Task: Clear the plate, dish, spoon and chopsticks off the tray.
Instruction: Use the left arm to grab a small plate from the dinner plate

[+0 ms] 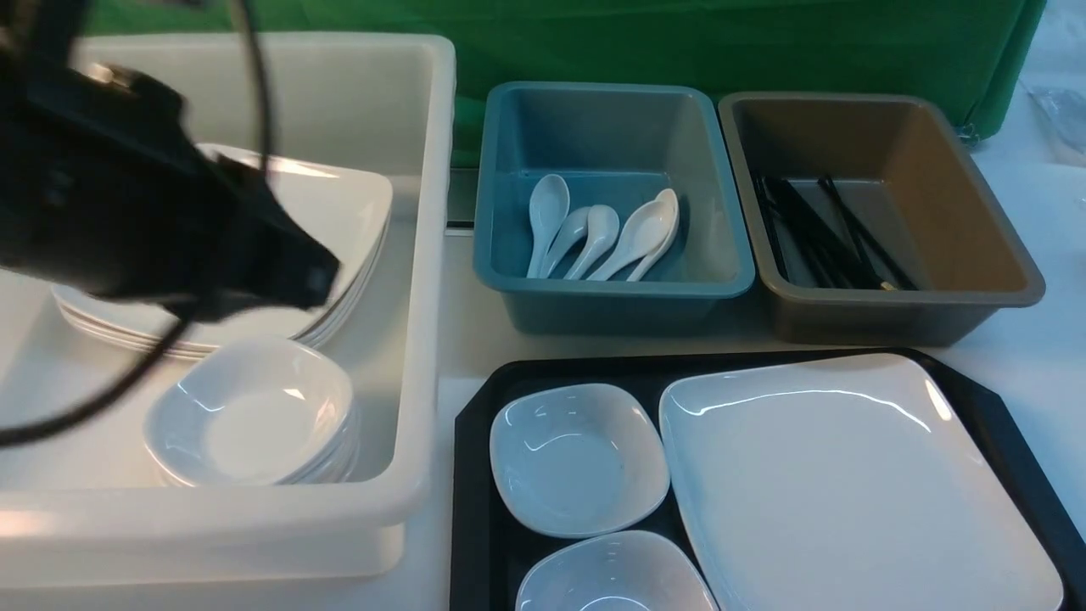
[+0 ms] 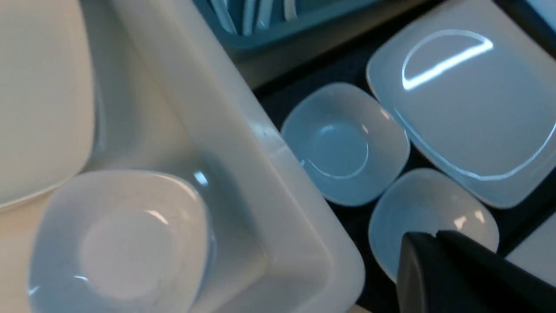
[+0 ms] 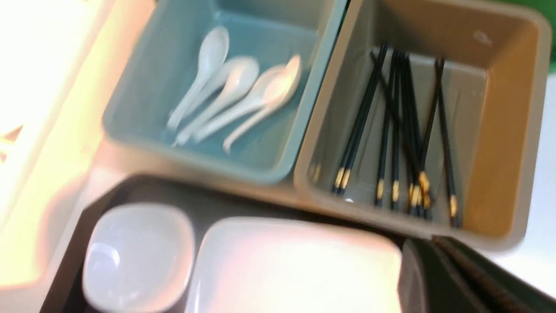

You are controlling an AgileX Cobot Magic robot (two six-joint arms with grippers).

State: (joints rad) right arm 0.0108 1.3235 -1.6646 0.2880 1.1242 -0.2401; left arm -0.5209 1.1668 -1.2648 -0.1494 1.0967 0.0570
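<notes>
The left gripper point(image 2: 423, 237), black with its jaws pressed together and nothing between them, hangs high by the near right corner of a big white tub point(image 1: 424, 255). The right gripper point(image 3: 428, 245), equally closed and empty, hovers over the tray's far right. Below them a black tray point(image 1: 472, 509) with cut-off corners and a raised rim carries the plate point(image 1: 848, 484), wide, shallow, glossy white and rounded-square, filling its right side. Two small deep dishes, the far dish point(image 1: 577, 458) and the near dish point(image 1: 615, 577), sit just beside each other on its left. No spoon or chopsticks show on the tray; white spoons point(image 1: 602, 233) lie in a blue tub point(image 1: 501, 212) and black gold-tipped chopsticks point(image 1: 827, 233) in a brown tub point(image 1: 1001, 246) beyond it. The likely risks: slick glazed rims slipping from a pinch, the flat plate crowding the tray rim and leaving little room for a finger, and one dish knocking its neighbour.
</notes>
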